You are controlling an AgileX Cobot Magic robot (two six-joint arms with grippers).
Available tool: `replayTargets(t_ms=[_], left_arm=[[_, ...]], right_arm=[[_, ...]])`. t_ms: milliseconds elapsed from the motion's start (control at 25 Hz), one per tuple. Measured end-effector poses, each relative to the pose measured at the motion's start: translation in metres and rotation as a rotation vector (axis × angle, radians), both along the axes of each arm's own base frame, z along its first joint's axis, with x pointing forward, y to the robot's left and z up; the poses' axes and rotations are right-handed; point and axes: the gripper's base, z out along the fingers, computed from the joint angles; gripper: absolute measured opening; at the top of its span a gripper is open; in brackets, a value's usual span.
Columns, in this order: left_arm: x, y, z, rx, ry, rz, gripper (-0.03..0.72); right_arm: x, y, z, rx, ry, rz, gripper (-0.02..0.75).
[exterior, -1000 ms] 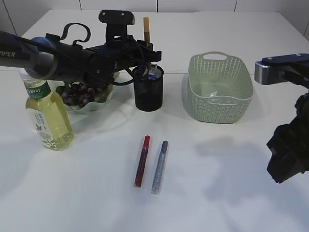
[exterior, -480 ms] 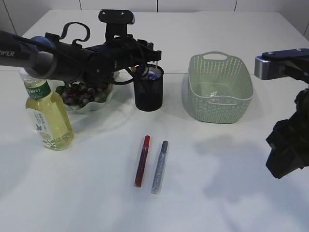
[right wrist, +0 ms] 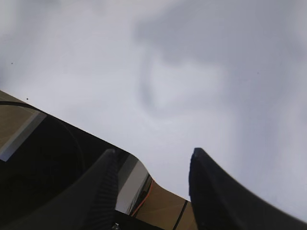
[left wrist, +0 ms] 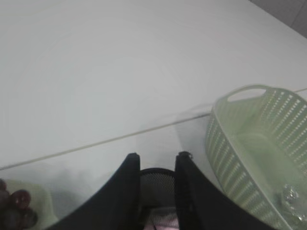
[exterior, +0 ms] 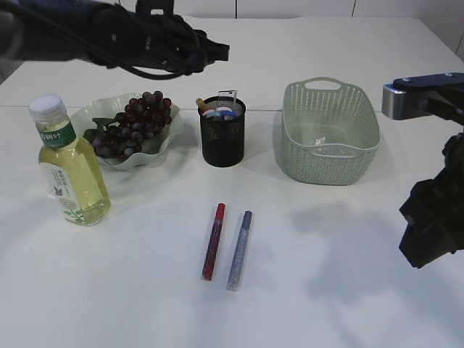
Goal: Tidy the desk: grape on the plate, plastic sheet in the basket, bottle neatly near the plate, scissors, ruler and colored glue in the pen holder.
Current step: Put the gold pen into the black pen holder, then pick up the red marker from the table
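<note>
Inside the pen holder point(exterior: 223, 133) stand scissors point(exterior: 222, 112); both arms' jaws spread, empty.

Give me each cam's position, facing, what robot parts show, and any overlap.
Exterior: front of table, slanted down; pen holder, both arms.
Left wrist: on raised left arm, looking down past left gripper at pen holder, basket.
Right wrist: on right arm, facing bare table; right gripper.
Shared: exterior and left wrist both show pen holder, basket.
</note>
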Motion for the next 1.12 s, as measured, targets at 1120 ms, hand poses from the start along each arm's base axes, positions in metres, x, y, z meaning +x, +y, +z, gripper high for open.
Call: replayTargets(t_ms=[1120], left_arm=[[-0.132,-0.030,0.048,0.319,0.668,-0.173,0.248]], right_arm=[[0.008,-0.006,0.012,0.025,-0.027,-0.114,0.386]])
